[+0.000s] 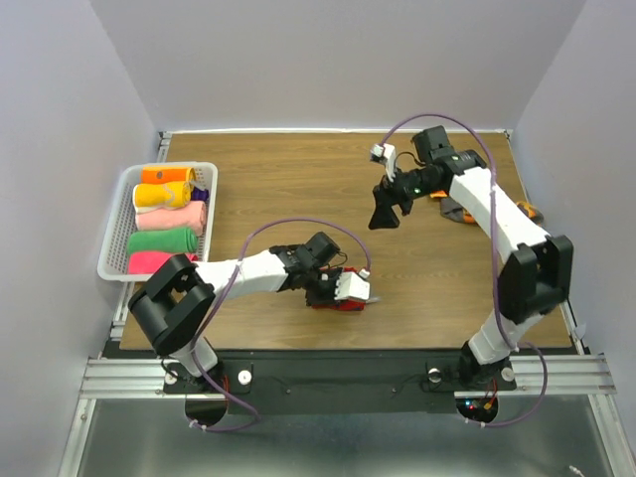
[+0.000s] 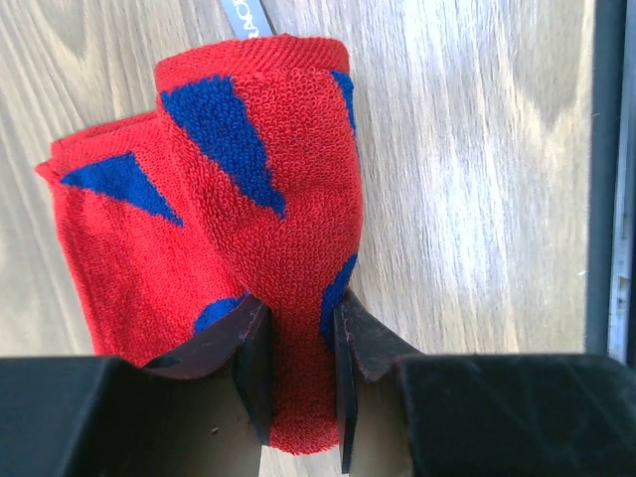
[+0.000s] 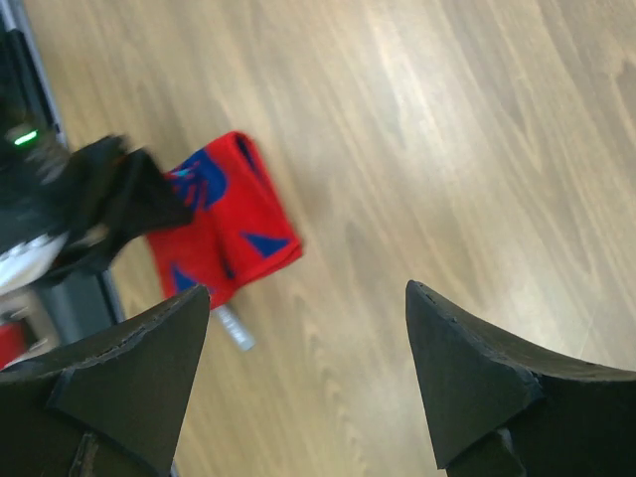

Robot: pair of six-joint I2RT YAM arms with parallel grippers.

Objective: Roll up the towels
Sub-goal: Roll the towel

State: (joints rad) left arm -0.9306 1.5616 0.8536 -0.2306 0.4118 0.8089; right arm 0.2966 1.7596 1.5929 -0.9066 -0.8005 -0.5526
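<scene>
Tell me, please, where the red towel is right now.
In the top view, the red towel sits near the front edge of the table, left of centre, pinched between the fingers of the left gripper.

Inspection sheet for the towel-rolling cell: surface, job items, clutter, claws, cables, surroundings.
Surface: wooden table, light grain.
Job's things: red towel with blue patches, folded, near centre; rolled towels packed in the white basket at left.
Clutter: grey piece and orange piece beside the right arm, mostly hidden.
Claws: left claw shut on the red towel's end; right claw open, raised, holding nothing.
Cables: purple cable looped over the left arm, another over the right.
Surroundings: pale walls on three sides; metal rail at near edge.
</scene>
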